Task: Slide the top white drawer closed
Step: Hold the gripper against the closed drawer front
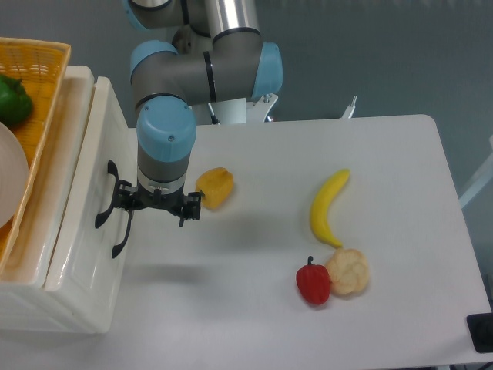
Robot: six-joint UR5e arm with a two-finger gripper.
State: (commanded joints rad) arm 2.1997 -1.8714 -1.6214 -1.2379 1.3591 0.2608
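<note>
1. Here the top white drawer [86, 158] sits at the left of the scene, in the white cabinet [65, 285]; a narrow slot along its top edge shows it is not quite flush.
2. Its black handle [104, 194] curves out from the front, with the lower drawer's handle [119, 235] just below it.
3. The gripper [158, 206] hangs just to the right of the top handle, right against it; its fingers are spread wide, and nothing is seen between them.
4. An orange-yellow fruit [216, 187] lies just right of the gripper.
5. Further right lie a banana [326, 206], a red pepper [313, 282] and a pale bun [347, 270], these two touching.
6. An orange wicker basket [35, 77] on the cabinet holds a green pepper [13, 100].
</note>
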